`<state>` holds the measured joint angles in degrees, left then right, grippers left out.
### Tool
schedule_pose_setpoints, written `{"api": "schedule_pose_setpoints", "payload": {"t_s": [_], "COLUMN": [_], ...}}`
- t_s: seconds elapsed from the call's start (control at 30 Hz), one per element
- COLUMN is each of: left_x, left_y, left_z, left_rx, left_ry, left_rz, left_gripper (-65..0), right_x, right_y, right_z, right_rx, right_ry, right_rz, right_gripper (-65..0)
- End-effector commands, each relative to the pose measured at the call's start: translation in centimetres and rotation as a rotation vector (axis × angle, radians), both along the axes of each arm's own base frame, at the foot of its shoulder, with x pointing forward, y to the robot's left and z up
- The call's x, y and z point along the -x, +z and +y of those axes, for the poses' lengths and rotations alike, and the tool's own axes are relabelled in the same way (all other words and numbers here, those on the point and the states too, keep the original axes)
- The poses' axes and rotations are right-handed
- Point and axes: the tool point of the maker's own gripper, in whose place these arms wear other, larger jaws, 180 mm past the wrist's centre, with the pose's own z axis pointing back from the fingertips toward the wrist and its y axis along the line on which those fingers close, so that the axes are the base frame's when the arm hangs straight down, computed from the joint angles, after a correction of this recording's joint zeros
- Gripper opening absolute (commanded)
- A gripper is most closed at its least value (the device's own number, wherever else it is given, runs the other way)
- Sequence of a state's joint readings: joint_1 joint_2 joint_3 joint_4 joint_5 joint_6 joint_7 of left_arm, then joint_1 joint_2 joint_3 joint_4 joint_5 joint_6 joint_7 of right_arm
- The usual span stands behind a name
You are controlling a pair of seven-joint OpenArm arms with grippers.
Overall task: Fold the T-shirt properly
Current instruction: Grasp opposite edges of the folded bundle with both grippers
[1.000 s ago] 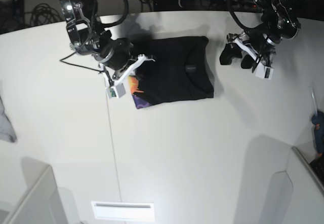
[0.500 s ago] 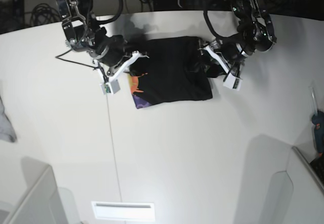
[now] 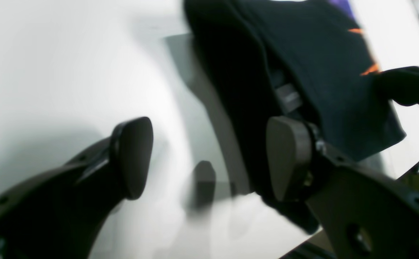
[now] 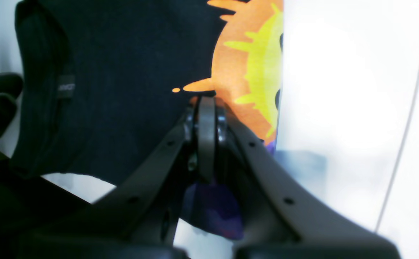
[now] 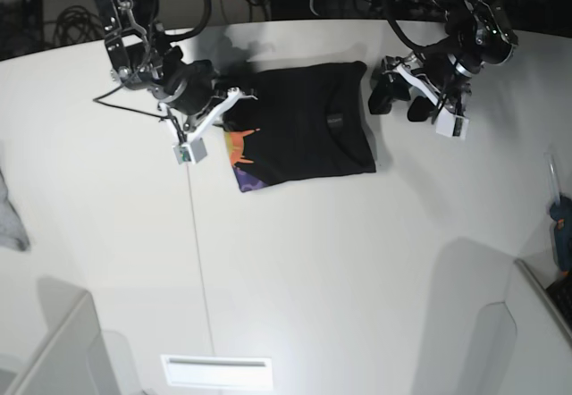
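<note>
The black T-shirt (image 5: 304, 131) lies folded on the white table, with its orange, yellow and purple print (image 5: 239, 155) showing at its left edge. My right gripper (image 5: 231, 107) is shut at that edge. In the right wrist view its fingertips (image 4: 206, 102) meet where the black layer (image 4: 123, 72) borders the print (image 4: 252, 79). My left gripper (image 5: 398, 102) is open just off the shirt's right edge. In the left wrist view its pads (image 3: 133, 158) straddle bare table, and the shirt's edge (image 3: 303, 46) lies behind the right pad.
A light-grey cloth (image 5: 9, 221) lies at the table's left edge. A blue tool (image 5: 561, 230) lies at the right edge. A thin cable (image 5: 198, 261) runs down the table. Grey bins stand at the lower corners (image 5: 54, 350).
My left gripper reached onto the shirt's right edge half a second ago and has drawn back to the right, open. My right gripper has shifted slightly up and left; more orange print shows.
</note>
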<state>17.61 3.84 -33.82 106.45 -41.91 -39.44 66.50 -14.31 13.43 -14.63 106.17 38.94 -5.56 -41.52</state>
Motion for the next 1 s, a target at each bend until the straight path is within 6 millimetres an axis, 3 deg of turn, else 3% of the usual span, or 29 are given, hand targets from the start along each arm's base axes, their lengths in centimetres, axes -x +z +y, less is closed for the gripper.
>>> {"api": "schedule_pose_setpoints", "payload": {"t_s": [0.0,0.27,0.53,0.97], "left_x": [-0.7,-3.1,-3.7,-3.7], "left_y": [1.0,2.8,0.1,-2.5], "left_z": [-0.9,-3.2,-6.7,-5.9], "left_rx": [0.066,0.29,0.409,0.322], "left_ry": [-0.007,0.008,0.004,0.048], "left_rz": [-0.047,-0.107,0.044,0.09], "left_gripper": [-17.9,-17.9,-17.9,-17.9], "right_x": [-0.9,-0.8,-0.6,-0.7], "right_y": [1.2,1.3,1.2,1.3], "right_z": [0.2,0.6,0.6,0.4], "right_rx": [-0.018,-0.026,-0.028,-0.026], "right_ry": [0.002,0.009,0.01,0.005], "right_rz": [-0.046,-0.045,-0.037,-0.043], "right_gripper": [-65.0,-65.0,-65.0,-65.0]}}
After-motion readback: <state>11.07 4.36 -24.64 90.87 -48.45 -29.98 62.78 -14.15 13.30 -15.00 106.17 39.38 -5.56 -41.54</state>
